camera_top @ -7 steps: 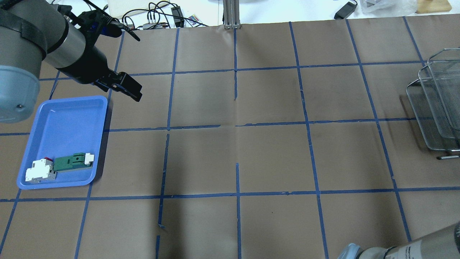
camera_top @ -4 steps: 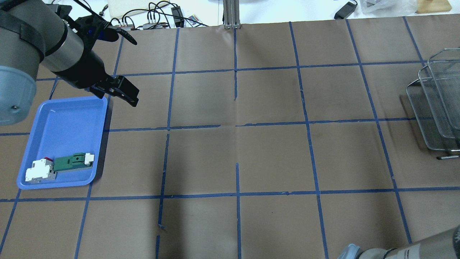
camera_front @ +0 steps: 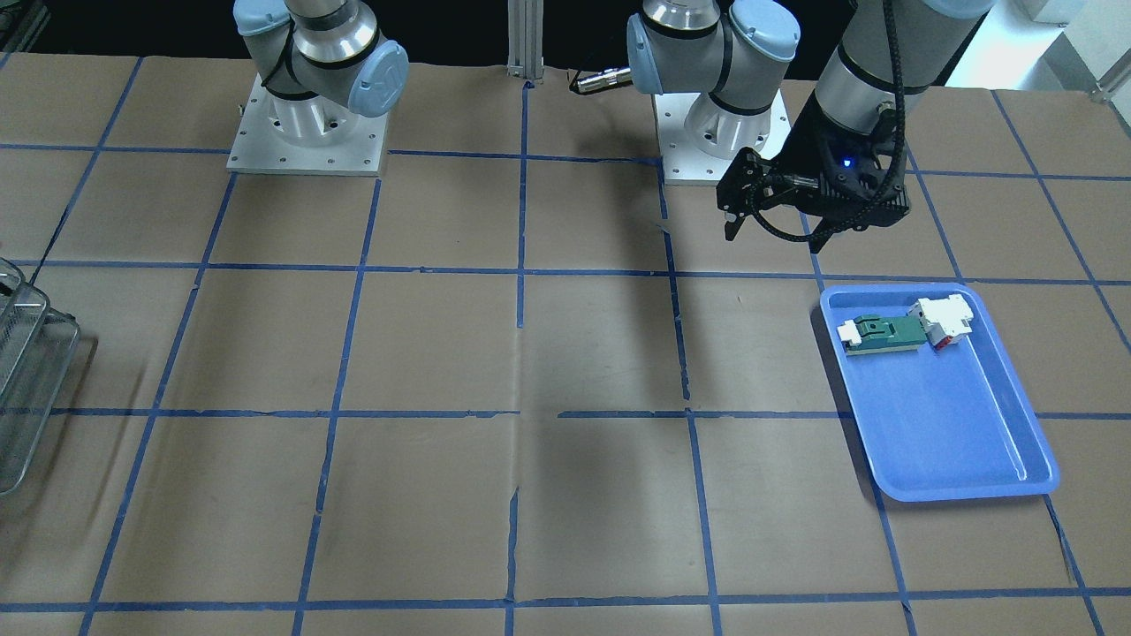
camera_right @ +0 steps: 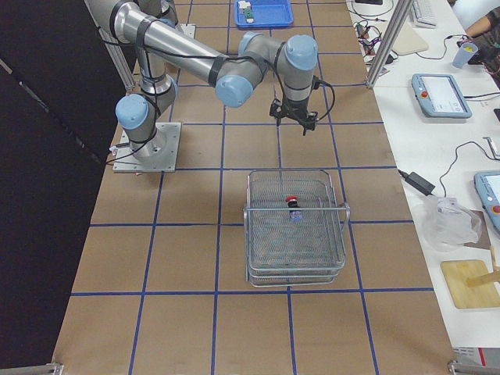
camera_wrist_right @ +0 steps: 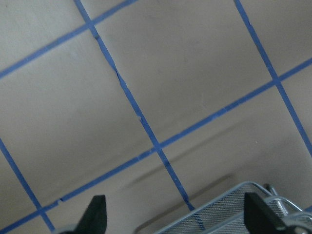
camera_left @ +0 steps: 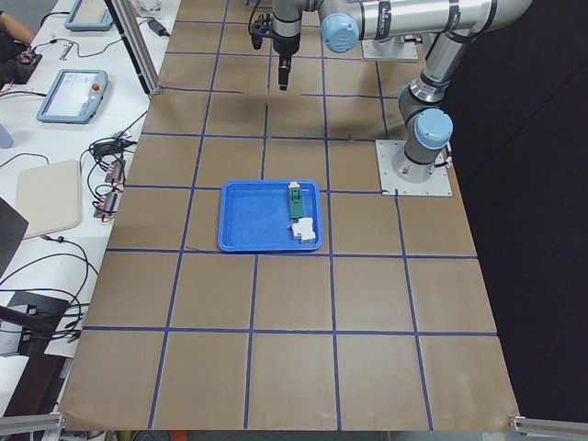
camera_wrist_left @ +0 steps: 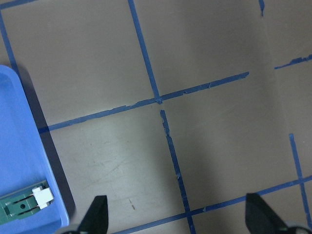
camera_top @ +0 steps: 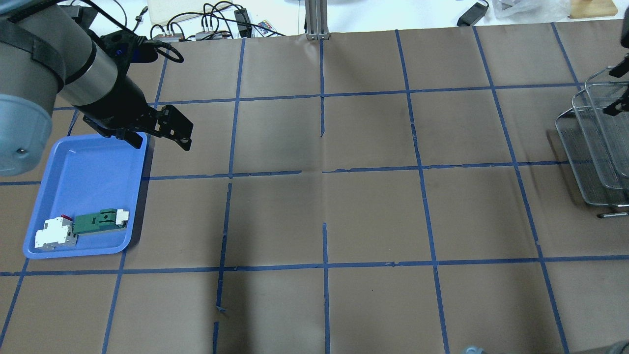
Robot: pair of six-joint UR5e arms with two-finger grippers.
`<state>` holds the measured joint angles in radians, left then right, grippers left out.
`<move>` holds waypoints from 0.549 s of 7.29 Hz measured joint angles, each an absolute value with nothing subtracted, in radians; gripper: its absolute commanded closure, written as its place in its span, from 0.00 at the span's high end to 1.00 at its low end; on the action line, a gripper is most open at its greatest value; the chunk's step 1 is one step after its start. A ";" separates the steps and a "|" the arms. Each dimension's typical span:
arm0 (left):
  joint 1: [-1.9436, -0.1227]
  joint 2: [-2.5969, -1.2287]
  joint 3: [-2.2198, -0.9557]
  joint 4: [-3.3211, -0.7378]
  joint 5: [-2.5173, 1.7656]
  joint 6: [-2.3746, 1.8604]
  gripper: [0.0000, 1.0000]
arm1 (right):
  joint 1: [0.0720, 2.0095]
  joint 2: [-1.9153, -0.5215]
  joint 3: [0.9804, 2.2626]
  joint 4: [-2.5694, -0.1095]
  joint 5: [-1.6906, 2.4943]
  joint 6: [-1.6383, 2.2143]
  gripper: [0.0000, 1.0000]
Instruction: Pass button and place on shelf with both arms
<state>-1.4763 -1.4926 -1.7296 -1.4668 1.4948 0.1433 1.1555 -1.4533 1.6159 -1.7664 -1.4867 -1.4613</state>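
The button (camera_right: 293, 204), red cap showing, sits inside the wire-mesh shelf (camera_right: 297, 234), which is also at the right edge of the overhead view (camera_top: 597, 152). My right gripper (camera_right: 294, 121) hangs open and empty over the table just beside the shelf; its fingertips frame the shelf's rim (camera_wrist_right: 234, 202) in the right wrist view. My left gripper (camera_top: 159, 136) is open and empty, above the table to the right of the blue tray (camera_top: 88, 162). It also shows in the front view (camera_front: 773, 231).
The tray holds a white block with a red side (camera_top: 54, 233) and a flat green piece (camera_top: 98, 221) at its near end. Cables and boxes lie beyond the table's far edge (camera_top: 211, 24). Brown paper with blue tape lines covers the table.
The left gripper has drifted slightly toward the tray and turned. The right arm has left the overhead view's bottom edge, and its fingers now show at the right edge by the shelf.
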 measured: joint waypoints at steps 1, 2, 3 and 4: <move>-1.476 -1.499 -1.709 -1.494 1.497 0.131 1.00 | 1.249 -1.492 1.641 -1.764 -1.498 -1.295 1.00; -1.476 -1.502 -1.701 -1.508 1.498 0.126 1.00 | 1.340 -1.519 1.648 -1.764 -1.506 -1.139 1.00; -1.476 -1.505 -1.697 -1.510 1.503 0.114 1.00 | 1.429 -1.534 1.641 -1.765 -1.516 -0.966 1.00; -1.478 -1.513 -1.687 -1.511 1.521 0.085 1.00 | 1.491 -1.539 1.626 -1.765 -1.525 -0.786 1.00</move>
<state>-1.4781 -1.5133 -1.6874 -1.5115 1.5212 0.0846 1.4914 -1.5388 1.6257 -1.7650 -1.5251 -0.7858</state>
